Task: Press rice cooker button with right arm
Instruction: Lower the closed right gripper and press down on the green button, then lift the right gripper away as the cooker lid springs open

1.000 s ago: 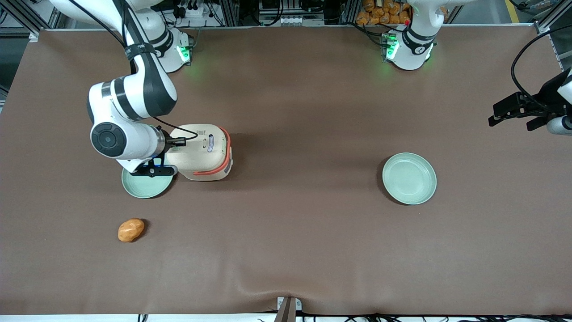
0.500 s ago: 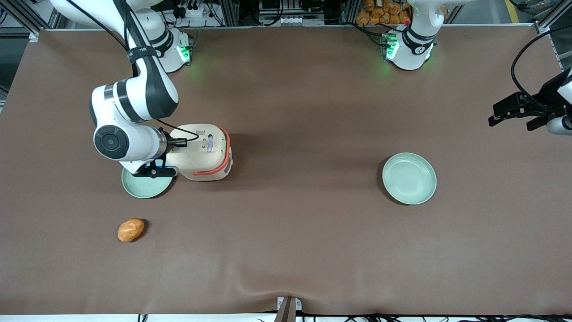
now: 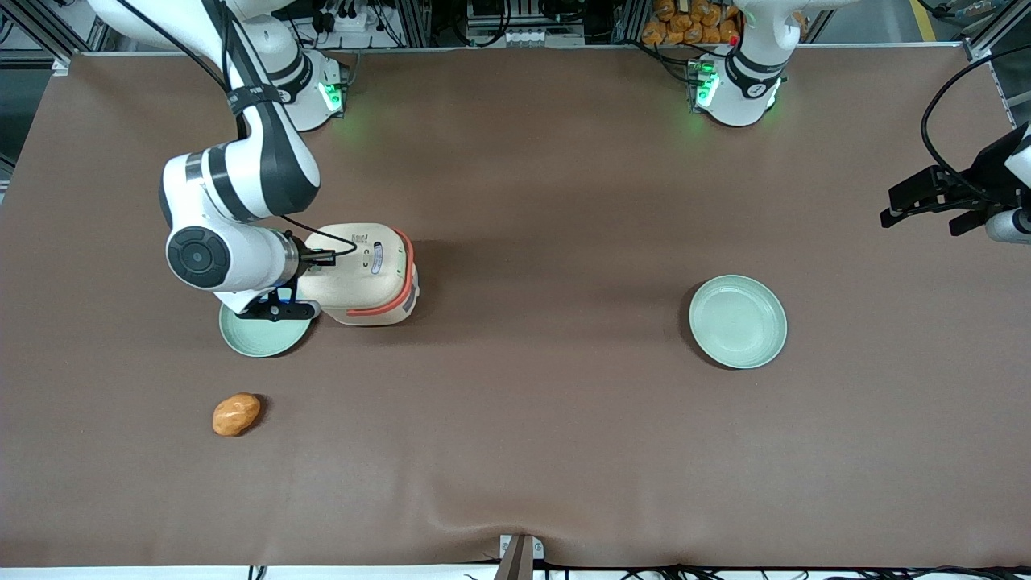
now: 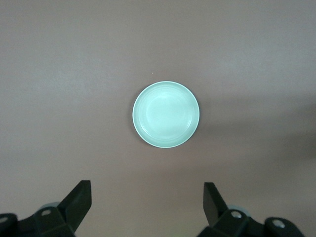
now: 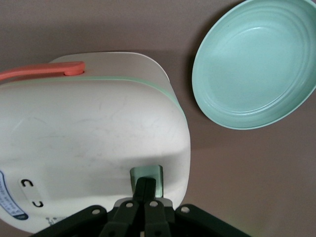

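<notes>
The cream rice cooker (image 3: 366, 274) with its coral-orange handle (image 3: 411, 270) stands on the brown table, lid closed. In the right wrist view the cooker (image 5: 94, 143) fills most of the frame, and its pale green button (image 5: 146, 175) sits at the lid's edge. My right arm (image 3: 233, 217) reaches over the cooker's end nearest a plate. My gripper (image 5: 145, 183) is shut, with both fingertips together and resting on the green button. In the front view the gripper (image 3: 310, 270) is mostly hidden under the wrist.
A pale green plate (image 3: 264, 330) lies beside the cooker, partly under my wrist, also in the right wrist view (image 5: 254, 64). An orange bread roll (image 3: 236, 414) lies nearer the front camera. A second green plate (image 3: 738, 321) sits toward the parked arm's end, seen too in the left wrist view (image 4: 166, 114).
My arm shifted slightly toward the cooker and then back a little. The cooker and plates have not moved.
</notes>
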Controlling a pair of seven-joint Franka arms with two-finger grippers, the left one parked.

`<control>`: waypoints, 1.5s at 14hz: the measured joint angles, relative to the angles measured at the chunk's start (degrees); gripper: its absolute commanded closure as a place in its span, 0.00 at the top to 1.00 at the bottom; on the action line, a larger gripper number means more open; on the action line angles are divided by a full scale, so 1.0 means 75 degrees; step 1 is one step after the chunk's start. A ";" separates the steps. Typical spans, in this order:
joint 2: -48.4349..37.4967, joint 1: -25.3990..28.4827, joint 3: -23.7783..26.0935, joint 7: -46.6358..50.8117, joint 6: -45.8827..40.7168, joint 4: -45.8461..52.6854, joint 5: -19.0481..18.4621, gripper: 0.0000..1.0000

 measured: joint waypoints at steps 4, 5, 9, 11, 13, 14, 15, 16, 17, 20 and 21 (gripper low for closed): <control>-0.0239 0.0002 -0.0003 0.0000 -0.0217 0.0294 -0.0007 0.00; -0.0348 0.0002 -0.0004 -0.0001 -0.0339 0.0414 -0.0007 0.00; -0.1056 -0.0032 -0.0062 -0.0098 -0.0655 0.0664 -0.0013 0.57; -0.1462 -0.0295 -0.0111 -0.0488 -0.0678 0.0689 -0.0044 1.00; -0.1671 -0.0886 -0.0167 -0.1304 -0.0667 0.0791 -0.0048 1.00; -0.1697 -0.1213 -0.0191 -0.1614 -0.0665 0.0879 -0.0047 1.00; -0.1701 -0.1491 -0.0212 -0.1810 -0.0668 0.0991 -0.0046 1.00; -0.1712 -0.1676 -0.0228 -0.1925 -0.0683 0.1111 -0.0046 1.00; -0.1744 -0.1772 -0.0236 -0.1953 -0.0766 0.1232 -0.0053 1.00; -0.2081 -0.1858 -0.0257 -0.1950 -0.1153 0.1404 -0.0329 1.00; -0.2266 -0.1923 -0.0260 -0.1950 -0.1271 0.1418 -0.0402 1.00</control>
